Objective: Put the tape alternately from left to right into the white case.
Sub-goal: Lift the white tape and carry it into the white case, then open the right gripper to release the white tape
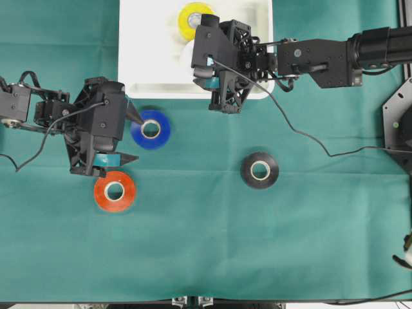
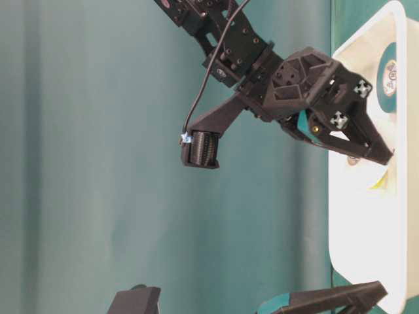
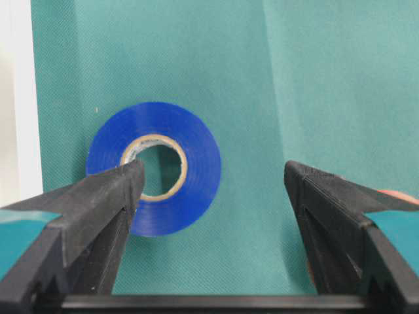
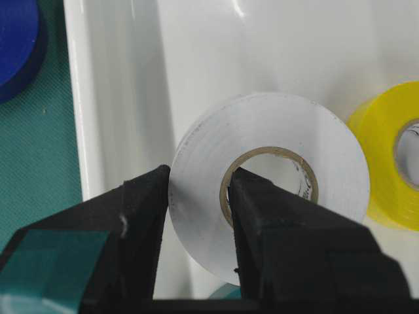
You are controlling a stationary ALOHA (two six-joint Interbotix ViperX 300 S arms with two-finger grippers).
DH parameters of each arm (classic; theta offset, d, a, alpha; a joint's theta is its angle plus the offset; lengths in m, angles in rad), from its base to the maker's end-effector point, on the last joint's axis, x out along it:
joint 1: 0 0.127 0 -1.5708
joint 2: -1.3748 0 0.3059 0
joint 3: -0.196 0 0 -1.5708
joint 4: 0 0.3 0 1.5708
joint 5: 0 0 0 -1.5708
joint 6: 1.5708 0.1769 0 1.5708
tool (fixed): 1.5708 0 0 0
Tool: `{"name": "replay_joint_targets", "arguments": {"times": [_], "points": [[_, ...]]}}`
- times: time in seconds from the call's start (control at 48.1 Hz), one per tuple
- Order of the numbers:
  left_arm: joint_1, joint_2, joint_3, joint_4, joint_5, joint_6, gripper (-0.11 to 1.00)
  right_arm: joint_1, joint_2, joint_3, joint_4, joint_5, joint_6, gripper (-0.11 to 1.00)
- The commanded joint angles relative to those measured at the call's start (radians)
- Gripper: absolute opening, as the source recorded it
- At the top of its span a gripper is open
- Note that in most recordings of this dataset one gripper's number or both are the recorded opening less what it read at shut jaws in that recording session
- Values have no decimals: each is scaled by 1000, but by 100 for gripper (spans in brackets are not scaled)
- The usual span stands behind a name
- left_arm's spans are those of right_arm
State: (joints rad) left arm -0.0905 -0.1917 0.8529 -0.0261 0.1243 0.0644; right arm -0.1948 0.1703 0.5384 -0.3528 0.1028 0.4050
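White case [image 1: 148, 58] at the far edge of the green surface [image 1: 206, 244], a little left of centre. Yellow tape roll [image 1: 191, 18] lying flat inside, near the case's far wall. White tape roll [image 4: 268, 190] beside the yellow one, clamped by the right gripper [image 4: 196, 216]: one finger through the core, the other on the outer face, band pinched between. Roll held inside the case, close to its near wall; whether resting on the floor of the case or just above, cannot tell. Right arm reaching in from the right edge of the surface, gripper body hiding most of the white roll in the overhead view.

Left gripper [image 1: 132, 138] spread wide, grasping nothing, hovering over the left half of the surface. Blue tape roll [image 1: 150, 129] flat on the cloth just in front of the case's near wall, partly between the open fingers; one fingertip [image 3: 124, 183] over the roll's core, contact not clear. Orange tape roll [image 1: 114, 191] flat on the cloth nearer the front edge, just beside the other finger. Black tape roll [image 1: 260, 170] flat, right of centre, well apart from both grippers.
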Motion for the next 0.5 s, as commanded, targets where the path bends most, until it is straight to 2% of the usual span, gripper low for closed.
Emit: {"name": "replay_joint_targets", "arguments": {"times": [0.0, 0.478], "points": [[-3, -14, -23, -2, -8, -2, 87, 0, -17, -28, -3, -11, 0, 34], [-3, -14, -23, -2, -6, -2, 86, 0, -17, -41, -3, -9, 3, 33]]}}
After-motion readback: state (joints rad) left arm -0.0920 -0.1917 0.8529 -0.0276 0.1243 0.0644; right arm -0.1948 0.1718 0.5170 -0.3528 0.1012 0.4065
